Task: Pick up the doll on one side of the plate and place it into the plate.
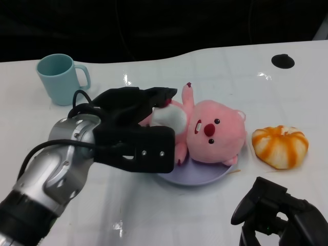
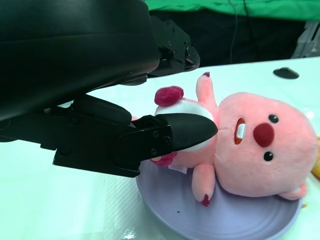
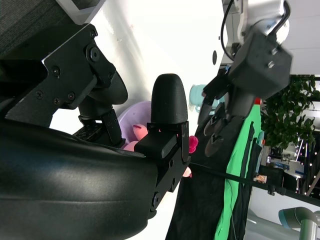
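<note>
A pink plush doll (image 1: 212, 133) with a red nose lies on its back in the lavender plate (image 1: 205, 177) at mid-table. My left hand (image 1: 130, 125) straddles its body and legs: the fingers (image 1: 154, 96) arch above the white belly, the thumb side sits in front. In the left wrist view the thumb (image 2: 185, 131) overlaps the doll (image 2: 260, 145) on the plate (image 2: 225, 220), and a strip of table shows between the upper fingers (image 2: 172, 47) and the doll's foot. My right hand (image 1: 279, 212) hangs still above the table at the front right, holding nothing.
A teal mug (image 1: 59, 78) stands at the back left. An orange-and-white striped plush (image 1: 280, 145) lies just right of the plate. A black round disc (image 1: 282, 61) sits near the far right edge. The white table's far edge curves behind the mug.
</note>
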`<state>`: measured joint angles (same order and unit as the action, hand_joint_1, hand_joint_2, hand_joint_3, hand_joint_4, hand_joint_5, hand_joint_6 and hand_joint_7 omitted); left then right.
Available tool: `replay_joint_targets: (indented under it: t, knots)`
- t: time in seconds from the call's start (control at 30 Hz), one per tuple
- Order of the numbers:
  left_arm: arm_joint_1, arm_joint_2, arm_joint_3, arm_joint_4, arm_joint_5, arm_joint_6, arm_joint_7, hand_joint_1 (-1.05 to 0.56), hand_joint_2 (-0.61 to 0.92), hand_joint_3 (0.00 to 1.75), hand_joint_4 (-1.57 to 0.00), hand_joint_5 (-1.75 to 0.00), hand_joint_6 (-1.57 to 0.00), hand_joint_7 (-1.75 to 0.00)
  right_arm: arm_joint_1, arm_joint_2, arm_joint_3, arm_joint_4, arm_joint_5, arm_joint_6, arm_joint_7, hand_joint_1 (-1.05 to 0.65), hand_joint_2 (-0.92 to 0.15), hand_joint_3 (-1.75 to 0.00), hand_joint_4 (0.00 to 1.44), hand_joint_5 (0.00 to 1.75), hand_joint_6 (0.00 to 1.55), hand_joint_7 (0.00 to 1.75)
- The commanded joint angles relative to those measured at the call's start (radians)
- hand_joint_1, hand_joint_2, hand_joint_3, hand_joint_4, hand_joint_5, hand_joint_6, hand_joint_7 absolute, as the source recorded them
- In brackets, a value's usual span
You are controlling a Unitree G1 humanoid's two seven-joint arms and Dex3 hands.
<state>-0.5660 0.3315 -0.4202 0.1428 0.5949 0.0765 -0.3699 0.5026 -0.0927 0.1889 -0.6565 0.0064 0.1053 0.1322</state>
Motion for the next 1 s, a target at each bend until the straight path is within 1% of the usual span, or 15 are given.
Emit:
replay_joint_targets:
  t: [0.03,0.13,0.33,0.43,0.5,0.57,0.63,0.7,0.73,0.77,0.83,0.87,0.9,0.93,1.0]
  knots:
    - [0.055,0.044,0.052,-0.081,-0.038,-0.021,-0.01,-0.93,0.92,0.55,-0.1,-0.21,-0.16,-0.03,0.001,-0.003,-0.004,-0.006,0.0,-0.011,-0.006,0.08,-0.42,-1.38,0.72,1.75,0.58,1.57]
    - [0.107,0.066,0.102,-0.149,-0.099,-0.036,-0.03,-0.89,0.92,0.53,-0.14,-0.25,-0.2,-0.05,0.001,-0.002,-0.003,-0.008,0.001,-0.006,-0.008,0.09,-0.42,-1.39,0.72,1.75,0.59,1.57]
    - [0.236,0.053,0.235,-0.227,-0.329,-0.083,-0.044,-0.8,0.92,0.46,-0.26,-0.35,-0.32,-0.08,0.002,-0.005,0.0,-0.008,0.0,-0.007,-0.009,0.08,-0.42,-1.39,0.73,1.75,0.59,1.57]
    - [0.281,0.055,0.282,-0.259,-0.425,-0.084,-0.062,-0.76,0.92,0.42,-0.27,-0.46,-0.38,-0.08,-0.001,-0.006,-0.001,-0.007,0.001,-0.007,-0.007,0.08,-0.43,-1.39,0.73,1.75,0.59,1.57]
    - [0.311,0.055,0.309,-0.273,-0.475,-0.1,-0.069,-0.76,0.92,0.42,-0.28,-0.48,-0.39,-0.08,-0.001,-0.007,-0.001,-0.008,0.001,-0.005,-0.007,0.08,-0.42,-1.4,0.73,1.75,0.59,1.57]
    - [0.364,0.043,0.355,-0.294,-0.563,-0.117,-0.079,-0.61,0.92,0.3,-0.33,-0.68,-0.53,-0.13,-0.002,-0.007,0.0,-0.008,0.001,-0.003,-0.006,0.08,-0.42,-1.4,0.72,1.75,0.59,1.57]
    - [0.403,0.03,0.388,-0.316,-0.647,-0.099,-0.092,-0.5,0.92,0.2,-0.38,-0.79,-0.64,-0.18,-0.003,-0.007,0.001,-0.009,-0.001,-0.003,-0.007,0.08,-0.41,-1.4,0.72,1.75,0.6,1.57]
    - [0.463,-0.005,0.42,-0.359,-0.732,-0.06,-0.077,-0.34,0.91,0.16,-0.49,-0.9,-0.76,-0.24,-0.004,-0.008,0.001,-0.007,-0.001,-0.004,-0.007,0.07,-0.4,-1.4,0.73,1.75,0.6,1.57]
    - [0.485,-0.019,0.431,-0.379,-0.758,-0.04,-0.067,-0.28,0.91,0.16,-0.54,-0.96,-0.81,-0.29,-0.004,-0.008,0.0,-0.006,-0.001,-0.005,-0.006,0.07,-0.4,-1.4,0.73,1.75,0.6,1.57]
    - [0.518,-0.036,0.444,-0.412,-0.787,0.001,-0.046,-0.24,0.88,0.23,-0.58,-1.01,-0.8,-0.43,-0.005,-0.009,0.0,-0.004,0.001,-0.006,-0.005,0.07,-0.4,-1.41,0.73,1.75,0.6,1.57]
    - [0.569,-0.06,0.464,-0.467,-0.829,0.069,-0.017,-0.21,0.76,0.48,-0.62,-1.12,-0.71,-0.72,-0.005,-0.008,-0.001,-0.001,0.005,-0.007,-0.004,0.07,-0.4,-1.41,0.72,1.75,0.6,1.57]
    - [0.596,-0.071,0.474,-0.492,-0.848,0.096,-0.005,-0.18,0.71,0.63,-0.63,-1.21,-0.67,-0.92,-0.005,-0.007,-0.001,-0.001,0.005,-0.003,-0.005,0.08,-0.4,-1.41,0.72,1.75,0.6,1.57]
    - [0.62,-0.078,0.481,-0.51,-0.861,0.111,0.002,-0.17,0.68,0.71,-0.64,-1.27,-0.63,-1.05,-0.007,-0.007,-0.002,-0.002,0.004,0.001,-0.007,0.08,-0.4,-1.41,0.73,1.75,0.6,1.56]
    - [0.636,-0.082,0.485,-0.524,-0.869,0.123,0.006,-0.15,0.67,0.76,-0.65,-1.32,-0.6,-1.15,-0.008,-0.007,-0.002,-0.002,0.004,0.004,-0.007,0.09,-0.4,-1.41,0.73,1.75,0.6,1.56]
    - [0.677,-0.09,0.495,-0.558,-0.903,0.168,0.012,-0.14,0.66,0.82,-0.67,-1.38,-0.59,-1.26,-0.011,-0.007,-0.004,0.0,0.005,0.002,-0.007,0.1,-0.41,-1.41,0.73,1.75,0.6,1.56]
